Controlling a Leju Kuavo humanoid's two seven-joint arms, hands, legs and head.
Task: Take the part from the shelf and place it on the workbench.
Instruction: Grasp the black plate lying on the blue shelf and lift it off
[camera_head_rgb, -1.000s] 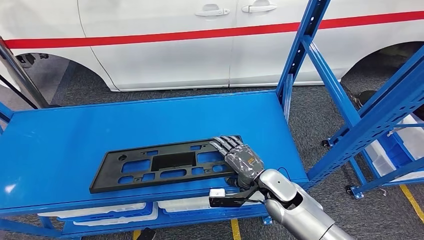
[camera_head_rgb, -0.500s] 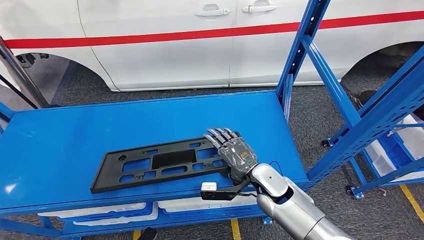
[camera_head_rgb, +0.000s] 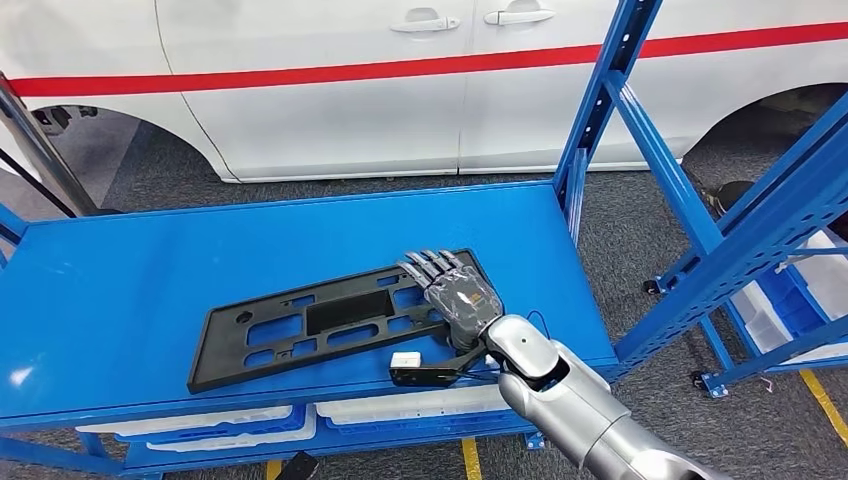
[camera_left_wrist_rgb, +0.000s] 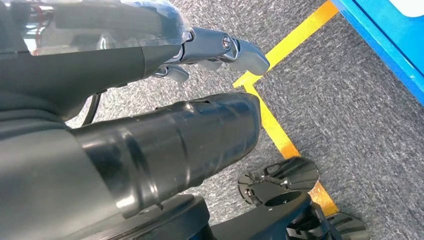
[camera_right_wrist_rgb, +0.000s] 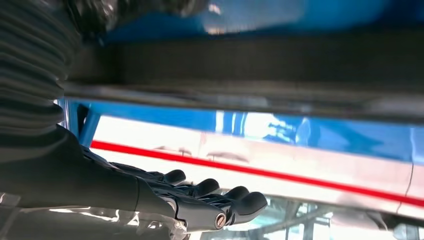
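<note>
From the head view I see my right hand (camera_head_rgb: 457, 300) laid on the right end of the black part (camera_head_rgb: 335, 318), fingers (camera_head_rgb: 425, 267) stretched flat over its top; the thumb is hidden under the palm, so I cannot tell whether it actually clamps the part. The part lies flat on the blue shelf (camera_head_rgb: 200, 250), near the front edge, its right end angled slightly away from me. A blue upright post (camera_head_rgb: 600, 100) stands just beyond the shelf's right end, with slanted blue rack beams (camera_head_rgb: 770, 220) further right. Behind the shelf is a white car (camera_head_rgb: 400, 90) with a red stripe. White bins (camera_head_rgb: 240, 425) sit on the level below the shelf.

From the left wrist view, my left hand (camera_left_wrist_rgb: 150, 100) hangs over grey carpet (camera_left_wrist_rgb: 350, 125) with a yellow floor line (camera_left_wrist_rgb: 280, 135) beneath it; its fingers (camera_left_wrist_rgb: 235, 47) extend out and hold nothing.

From the right wrist view, the right hand's dark fingers (camera_right_wrist_rgb: 220, 195) reach out straight beside a blurred dark edge, with the car's red stripe beyond.
</note>
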